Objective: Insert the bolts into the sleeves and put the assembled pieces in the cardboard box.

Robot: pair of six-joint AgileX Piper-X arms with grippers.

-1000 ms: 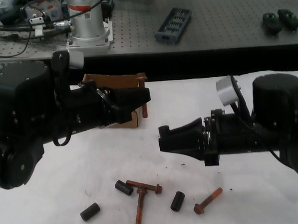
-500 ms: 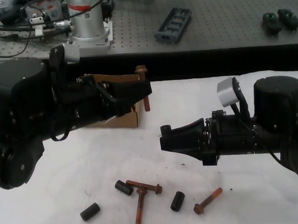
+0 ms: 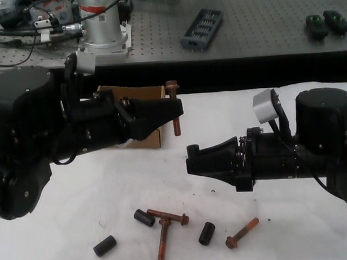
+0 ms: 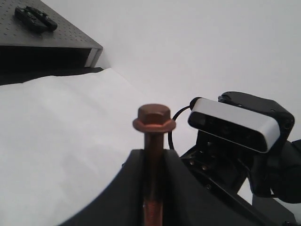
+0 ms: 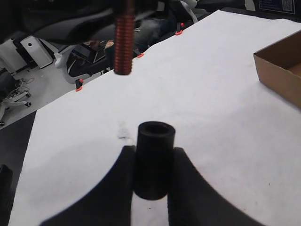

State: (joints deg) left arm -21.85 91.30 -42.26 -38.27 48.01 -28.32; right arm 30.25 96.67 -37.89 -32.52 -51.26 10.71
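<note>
Left gripper (image 3: 176, 109) is clamping a copper-coloured bolt (image 4: 153, 123) by the shank and holding it upright. The flanged head is sitting clear above the fingers (image 4: 127, 188) and the threaded end is hanging out below them. In the high view the bolt is showing just right of the cardboard box (image 3: 143, 138), at its near right corner. It is outside the box and up off the white-covered surface (image 3: 106, 186).

Right gripper (image 3: 189, 159) is closed on a black sleeve (image 5: 155, 160), which is pinched between both fingers with its open bore sticking out past the tips. This gripper is sitting right of the left one and nearer the camera, tips pointing toward it, with a gap between the two.

Bolt vs sleeve: in the right wrist view the threaded tip is hanging apart from the sleeve's mouth and off the bore's line, with a clear gap, so it's not entering yet.

Three loose bolts (image 3: 166, 215) and three loose sleeves (image 3: 104, 245) are lying along the near part of the surface, below both grippers and well apart from the box. Two of those bolts are touching in a T, and one sleeve is lying just beside them.
</note>
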